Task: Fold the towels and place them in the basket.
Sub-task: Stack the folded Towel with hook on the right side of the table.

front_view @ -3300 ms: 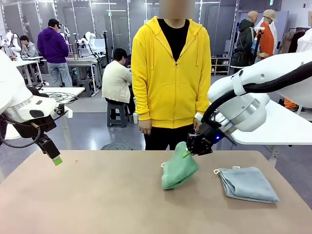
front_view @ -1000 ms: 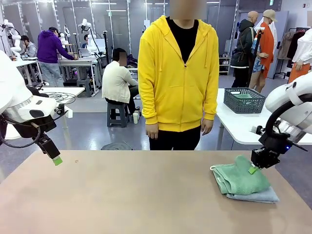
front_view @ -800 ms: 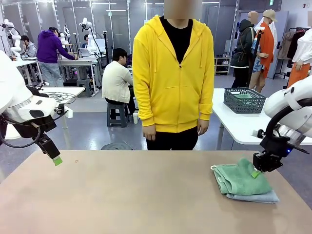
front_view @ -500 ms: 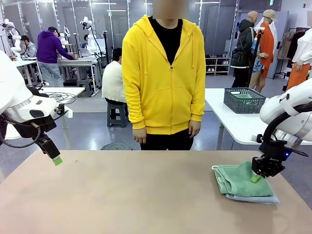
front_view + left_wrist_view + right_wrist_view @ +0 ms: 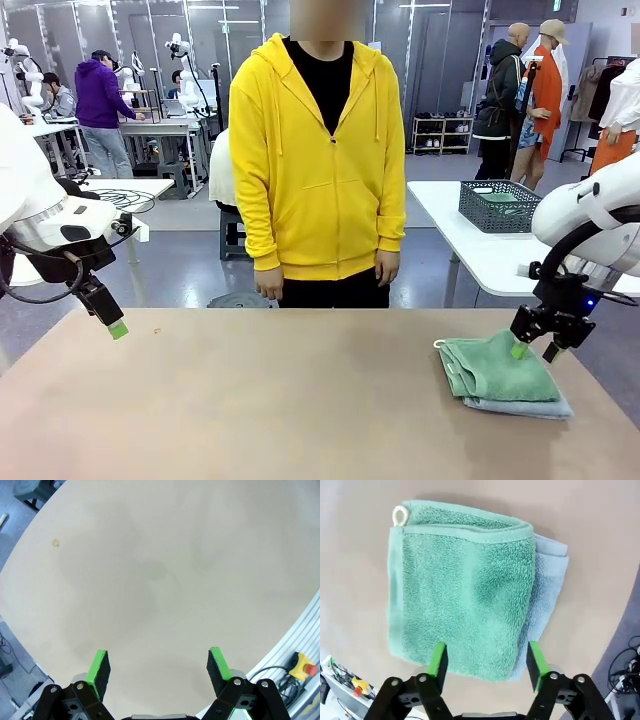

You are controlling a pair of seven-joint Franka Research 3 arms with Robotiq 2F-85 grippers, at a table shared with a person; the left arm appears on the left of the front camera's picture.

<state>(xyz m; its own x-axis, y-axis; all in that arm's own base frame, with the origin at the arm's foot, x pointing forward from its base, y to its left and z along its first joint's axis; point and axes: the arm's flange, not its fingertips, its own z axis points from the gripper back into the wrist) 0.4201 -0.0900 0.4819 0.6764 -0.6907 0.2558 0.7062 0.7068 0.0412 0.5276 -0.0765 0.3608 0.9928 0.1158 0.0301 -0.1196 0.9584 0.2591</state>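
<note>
Over at the table's [image 5: 250, 400] left edge the left gripper [image 5: 159, 667] hangs with fingers spread, nothing between them. By the right edge, the sea-green towel [image 5: 497, 370] lies folded atop the grey-blue towel [image 5: 520, 406]. The right gripper [image 5: 533, 349] hovers over the pile's far right corner, jaws apart, gripping nothing. The basket [image 5: 500, 205] sits on another table behind.
</note>
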